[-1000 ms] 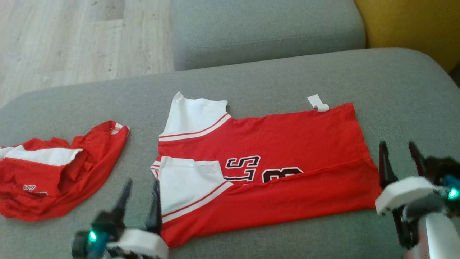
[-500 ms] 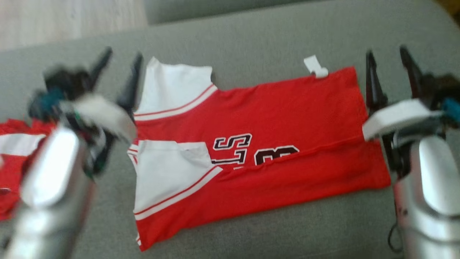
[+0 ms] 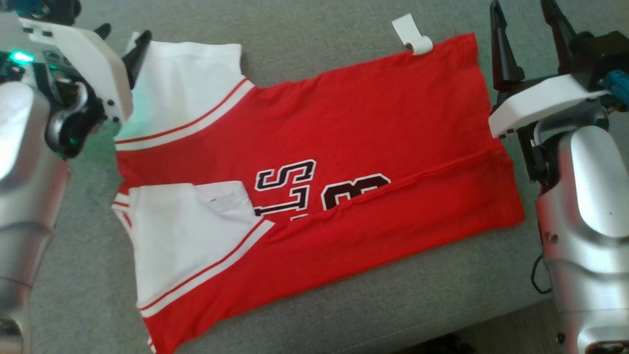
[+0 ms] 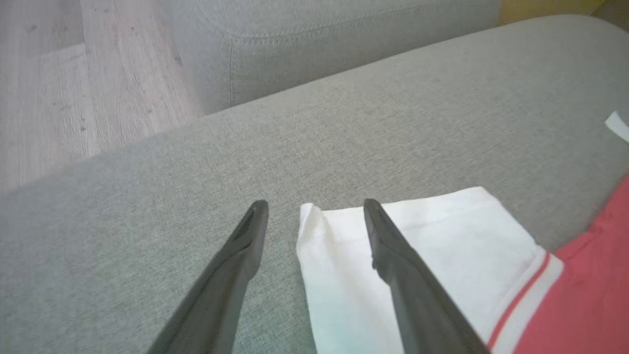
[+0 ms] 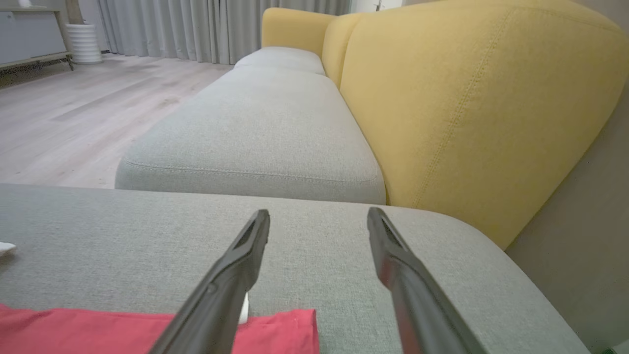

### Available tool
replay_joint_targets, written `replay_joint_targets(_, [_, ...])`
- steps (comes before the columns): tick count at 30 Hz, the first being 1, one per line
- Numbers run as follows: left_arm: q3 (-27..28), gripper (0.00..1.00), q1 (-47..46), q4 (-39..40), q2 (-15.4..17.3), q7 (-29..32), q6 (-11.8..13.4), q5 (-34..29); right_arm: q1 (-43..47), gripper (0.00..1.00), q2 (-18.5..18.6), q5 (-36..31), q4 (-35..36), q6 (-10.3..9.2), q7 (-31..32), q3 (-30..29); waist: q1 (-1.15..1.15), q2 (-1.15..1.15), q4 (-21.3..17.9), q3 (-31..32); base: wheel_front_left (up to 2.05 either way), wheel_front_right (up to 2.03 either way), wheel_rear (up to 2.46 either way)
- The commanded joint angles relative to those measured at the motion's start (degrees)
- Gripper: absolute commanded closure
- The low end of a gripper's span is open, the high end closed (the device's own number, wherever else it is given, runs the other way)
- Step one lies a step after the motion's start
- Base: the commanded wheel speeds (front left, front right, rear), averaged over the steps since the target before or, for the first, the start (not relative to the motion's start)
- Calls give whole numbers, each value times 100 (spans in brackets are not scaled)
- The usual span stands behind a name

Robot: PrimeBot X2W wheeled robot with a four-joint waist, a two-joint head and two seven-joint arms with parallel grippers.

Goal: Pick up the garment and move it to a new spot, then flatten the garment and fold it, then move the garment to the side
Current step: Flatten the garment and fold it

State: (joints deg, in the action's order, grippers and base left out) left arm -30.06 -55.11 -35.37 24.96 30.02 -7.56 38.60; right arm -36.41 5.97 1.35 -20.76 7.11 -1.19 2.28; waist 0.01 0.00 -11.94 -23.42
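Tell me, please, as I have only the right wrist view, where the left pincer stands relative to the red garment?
Observer: The left pincer is open over the far corner of the white short sleeve of the red-and-white sports jersey: one dark finger over the sleeve, the other over the grey fabric cushion.
Operator: Thank you. Is the jersey folded at all?
Observer: Yes, its near long edge is folded over, hiding the lower part of the black-and-white lettering, and the nearer white sleeve lies folded onto the front.
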Motion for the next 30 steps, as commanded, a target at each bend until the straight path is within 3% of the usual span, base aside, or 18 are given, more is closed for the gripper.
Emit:
replay_joint_targets(1, [83,0,-377,72,339,74,9,66,-160,0,10,-16,103,37,-86,108,-1,0,-142,-141,0,0,0])
replay_joint_targets(11, [-703,0,-550,-271,704,380,8,294,-335,0,5,-107,-134,37,-147,95,-1,0,-295,-200,0,0,0])
replay_joint_targets(17, [-867,0,-636,-414,663,357,8,547,-385,0,32,-118,-120,37,-126,109,-1,0,-332,-281,0,0,0])
replay_joint_targets(18, [-902,8,-644,-430,653,376,8,591,-387,0,42,-120,-121,37,-122,111,-1,0,-326,-290,0,0,0])
replay_joint_targets(19, [-925,100,-658,-441,645,373,8,634,-392,0,54,-121,-127,37,-115,118,-1,0,-317,-297,0,0,0])
replay_joint_targets(23, [-952,100,-682,-450,601,162,8,725,-403,0,111,-97,-166,37,-96,163,-1,0,-243,-269,0,0,0])
replay_joint_targets(30, [-973,100,-553,-154,432,-1074,8,702,-432,0,413,114,-381,37,48,327,-1,0,141,77,0,0,0])
